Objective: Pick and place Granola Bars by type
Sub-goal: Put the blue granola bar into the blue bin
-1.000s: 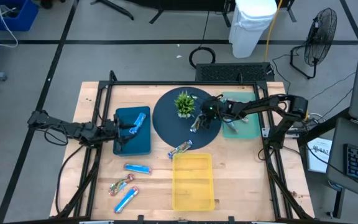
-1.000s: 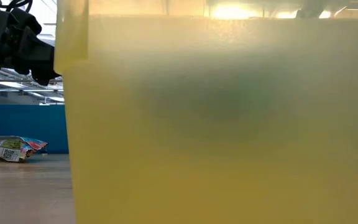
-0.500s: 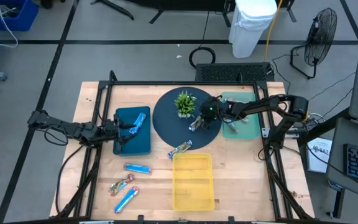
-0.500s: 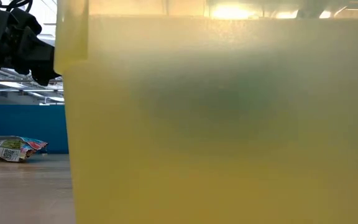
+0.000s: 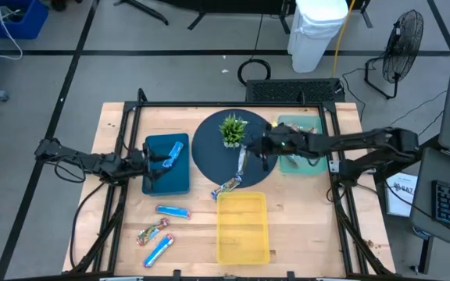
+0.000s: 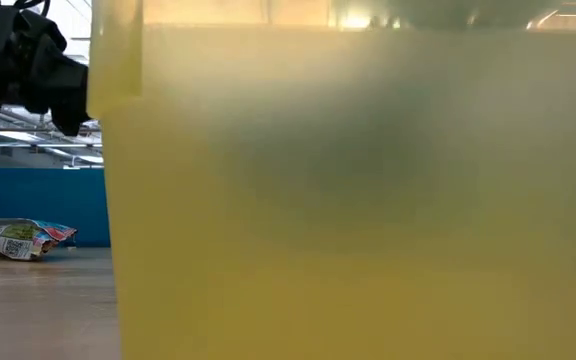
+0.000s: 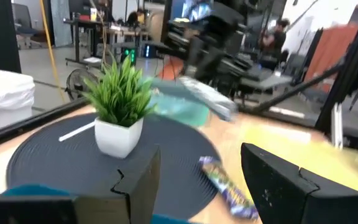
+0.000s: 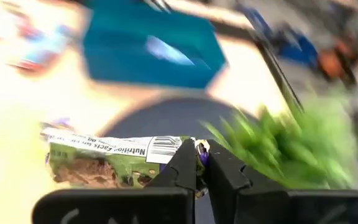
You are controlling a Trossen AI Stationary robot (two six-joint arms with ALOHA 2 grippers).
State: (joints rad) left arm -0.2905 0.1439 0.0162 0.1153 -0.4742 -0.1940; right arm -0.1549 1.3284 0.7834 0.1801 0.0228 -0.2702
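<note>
My right gripper [image 5: 258, 148] hangs over the round dark mat [image 5: 209, 152], beside the small green plant [image 5: 231, 129]. It is shut on a granola bar [image 8: 104, 158] in a green, brown and white wrapper. A second mixed-colour bar [image 5: 226, 186] lies at the mat's near edge. A blue bar [image 5: 176, 151] lies in the blue tray [image 5: 162, 179]. My left gripper [image 7: 197, 180] is open at that tray's left side and holds nothing. Two blue bars [image 5: 173, 211] [image 5: 158, 250] and a mixed one [image 5: 153, 232] lie flat on the wood. My right gripper pinches one end of the bar's wrapper [image 8: 188, 148] between its two fingers. The bar [image 7: 207, 99] is lifted clear of the mat. It sticks out slanting from the fingers, with its free end toward the table's near edge.
An open yellow tray [image 5: 243, 242] sits near the front edge, and its wall [image 6: 368, 200] fills most of the low view. A green tray [image 5: 307, 160] lies under my right arm. A black frame runs around the table.
My right gripper has risen from the mat with the bar. The bar lay on the mat a second ago and now hangs clear of it. My right arm has stretched out farther over the green tray.
</note>
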